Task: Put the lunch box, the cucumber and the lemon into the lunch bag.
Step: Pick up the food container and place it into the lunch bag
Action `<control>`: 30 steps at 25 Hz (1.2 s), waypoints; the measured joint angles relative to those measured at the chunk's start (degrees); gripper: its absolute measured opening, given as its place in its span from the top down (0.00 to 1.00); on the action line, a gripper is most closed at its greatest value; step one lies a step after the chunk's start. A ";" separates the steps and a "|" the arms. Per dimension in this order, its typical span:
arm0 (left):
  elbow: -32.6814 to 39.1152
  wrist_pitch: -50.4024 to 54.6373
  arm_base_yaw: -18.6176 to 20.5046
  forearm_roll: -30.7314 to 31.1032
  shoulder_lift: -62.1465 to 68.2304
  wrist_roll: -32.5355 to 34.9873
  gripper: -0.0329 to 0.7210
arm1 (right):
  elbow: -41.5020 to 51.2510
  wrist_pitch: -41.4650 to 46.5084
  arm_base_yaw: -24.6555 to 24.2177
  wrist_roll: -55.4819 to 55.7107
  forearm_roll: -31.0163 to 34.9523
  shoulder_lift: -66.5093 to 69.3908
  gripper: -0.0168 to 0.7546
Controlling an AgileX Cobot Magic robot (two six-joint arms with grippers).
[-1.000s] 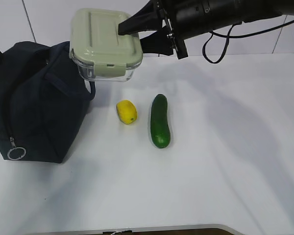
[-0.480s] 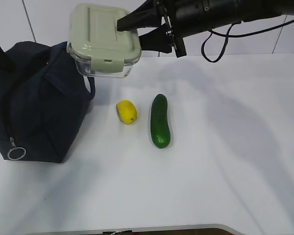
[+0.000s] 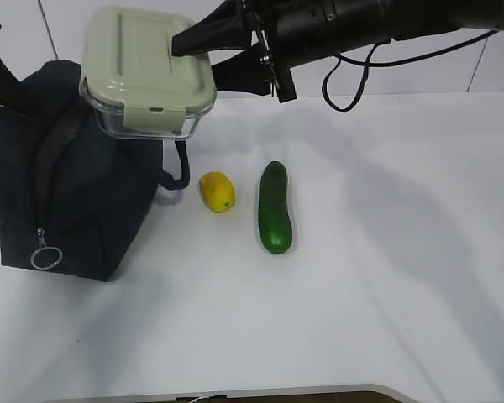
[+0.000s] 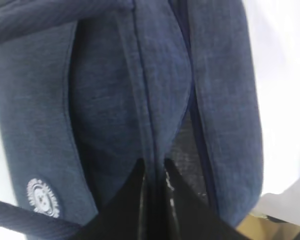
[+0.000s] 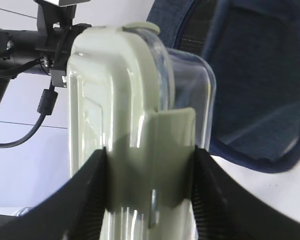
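The right gripper (image 3: 203, 46), reaching in from the far right corner of the white table (image 3: 386, 277), grips the lunch box (image 3: 147, 74) by one short end, one finger on the sage-green lid and one under the glass base, and holds it in the air, lid up and slightly tilted, over the top of the lunch bag (image 3: 76, 201). In the right wrist view the gripper (image 5: 150, 190) has its jaws about half apart, clamped on the box (image 5: 140, 125) w/ a lid clip sitting between the two pads; the bag (image 5: 250, 80) shows beyond it. The navy bag stands at the table's left edge, zip parted along the top, a metal ring pull (image 3: 46, 257) hanging low on its near face and one loop handle (image 3: 175, 168) drooping on the side facing the lemon. The left gripper (image 4: 155, 170) is fully closed, fingertips pinched on a fold of the bag's fabric (image 4: 140, 90) beside the zip opening, per the left wrist view; a round white logo patch (image 4: 42, 197) shows on the cloth at lower left. The lemon (image 3: 217, 191) lies on the table just right of the bag, approx. mid-table, not touching it. The cucumber (image 3: 274, 206) lies just right of the lemon, apart from it, its length running from the far edge towards the near edge. Both sit bare on the table, outside the bag.
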 joint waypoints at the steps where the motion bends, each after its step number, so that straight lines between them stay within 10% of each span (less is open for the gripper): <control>1: 0.00 0.23 0.00 -0.59 -0.26 0.00 0.97 | 0.00 -0.22 0.00 0.00 0.37 0.00 0.51; 15: 0.00 1.54 -0.10 -13.91 -3.93 4.45 0.97 | 0.00 -9.10 0.14 -0.10 2.16 0.83 0.51; 30: 0.00 1.06 -5.97 -14.59 -3.93 7.26 0.97 | 0.00 -15.74 6.22 -1.84 3.13 6.01 0.51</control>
